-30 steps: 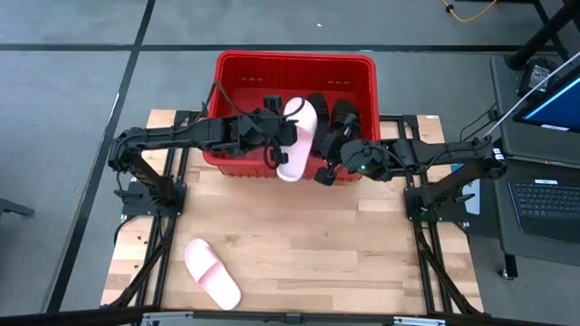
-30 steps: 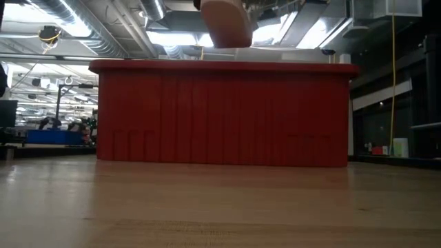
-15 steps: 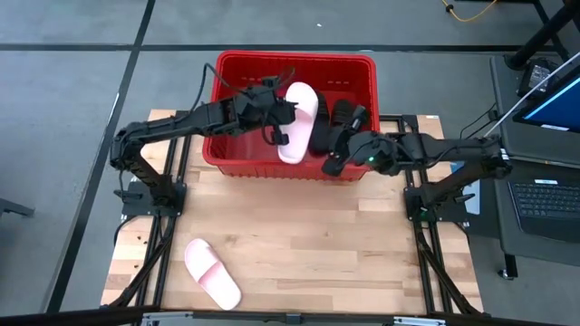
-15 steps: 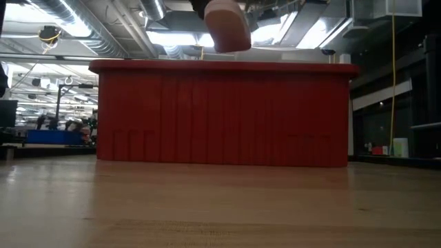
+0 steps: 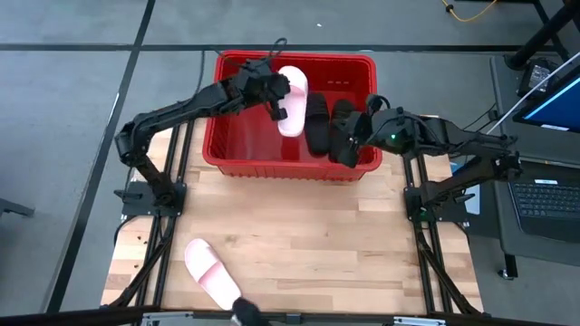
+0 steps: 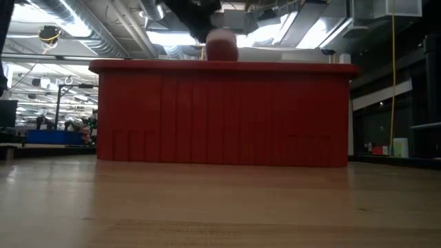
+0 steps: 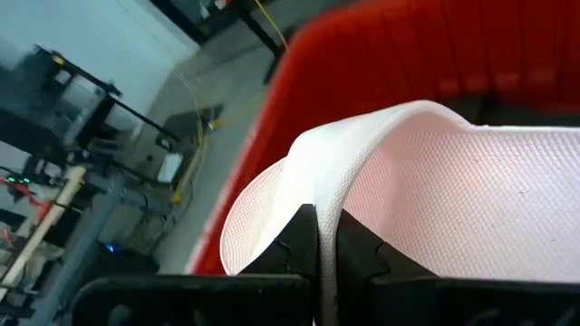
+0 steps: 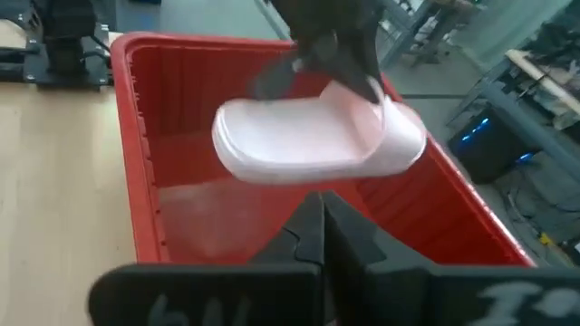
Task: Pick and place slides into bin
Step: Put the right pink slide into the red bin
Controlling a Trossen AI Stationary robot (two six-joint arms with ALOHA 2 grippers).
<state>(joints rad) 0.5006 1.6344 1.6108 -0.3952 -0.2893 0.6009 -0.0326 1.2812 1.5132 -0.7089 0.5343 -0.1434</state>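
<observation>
Left tool (image 5: 275, 98) clamped on a pink slide (image 5: 292, 100) held over the red bin (image 5: 237, 154), right tool (image 5: 355, 136) pinched closed, empty, above black slides (image 5: 319, 122) inside, second pink slide (image 5: 212, 273) on the counter (image 5: 344, 244)

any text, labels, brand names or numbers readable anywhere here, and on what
None can be read.
Pink slide held by the left gripper: no print showing.
Pink slide on the table: plain.
Black slides in the bin, beside the right gripper: no marks visible.
Bin walls: ribs only, no label.
Laptop screen at the right edge: too small to read.
</observation>
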